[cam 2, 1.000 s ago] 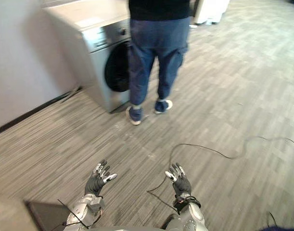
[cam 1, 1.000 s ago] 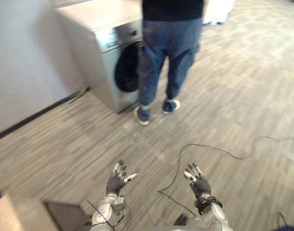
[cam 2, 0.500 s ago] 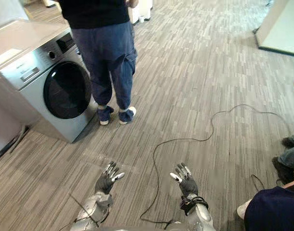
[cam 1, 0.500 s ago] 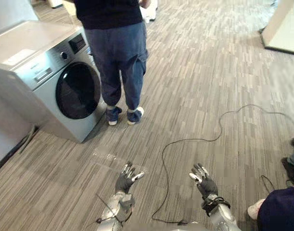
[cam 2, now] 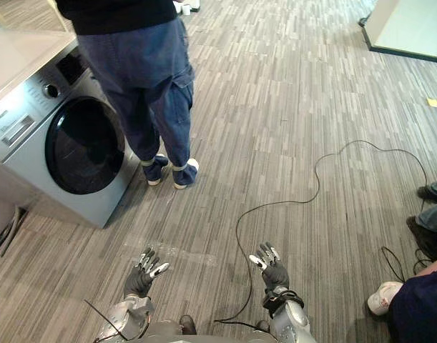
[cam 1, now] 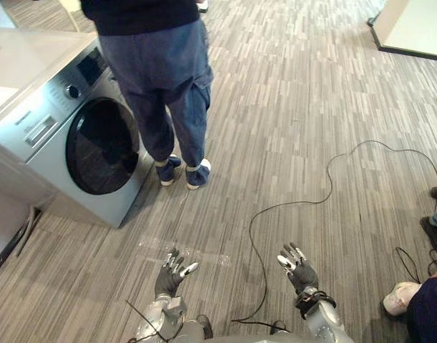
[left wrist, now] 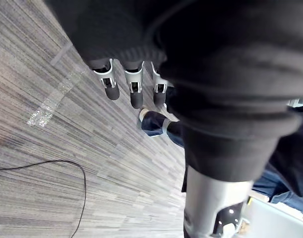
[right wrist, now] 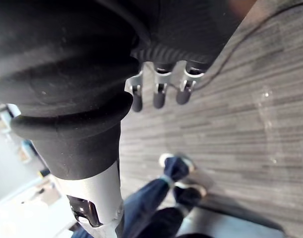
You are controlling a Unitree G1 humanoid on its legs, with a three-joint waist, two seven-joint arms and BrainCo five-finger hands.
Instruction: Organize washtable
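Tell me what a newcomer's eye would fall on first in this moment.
A person in blue trousers and a dark top stands at the upper left, close beside a silver front-loading washing machine with a dark round door. Low in the foreground, the left robot hand and the right robot hand are held apart, open and empty, above the striped grey floor.

Bright, even light fills the room. The washing machine [cam 1: 61,136] glares pale on top. A soft shadow lies beside the person [cam 1: 161,78].
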